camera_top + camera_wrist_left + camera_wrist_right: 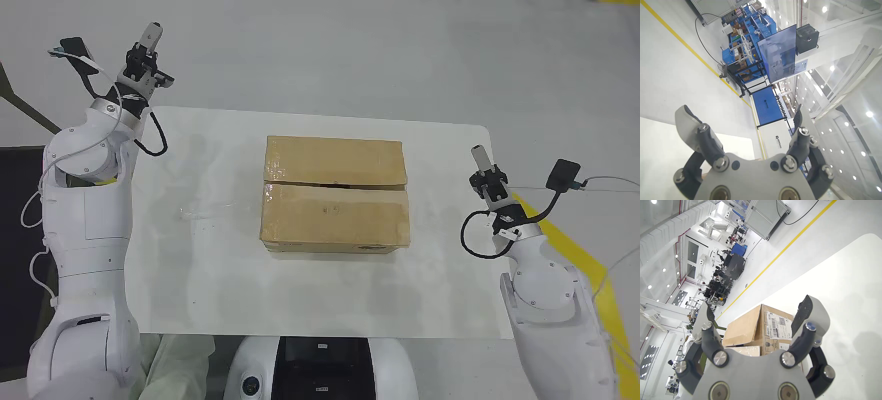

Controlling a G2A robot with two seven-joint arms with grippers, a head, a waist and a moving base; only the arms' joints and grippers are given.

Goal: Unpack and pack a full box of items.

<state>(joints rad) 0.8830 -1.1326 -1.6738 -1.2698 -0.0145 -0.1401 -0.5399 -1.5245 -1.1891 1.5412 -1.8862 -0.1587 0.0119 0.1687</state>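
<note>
Box point(335, 195) closed in middle of bench point(200, 290), left gripper point(148, 42) off far corner and right gripper point(484, 165) off opposite edge, both jaws apart and empty, so probably best to come down over centre seam and lift one flap by its free edge.

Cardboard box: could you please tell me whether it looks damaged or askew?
Nothing stands out: the brown cardboard box sits square on the white table, closed, with only a thin seam gap.
</note>
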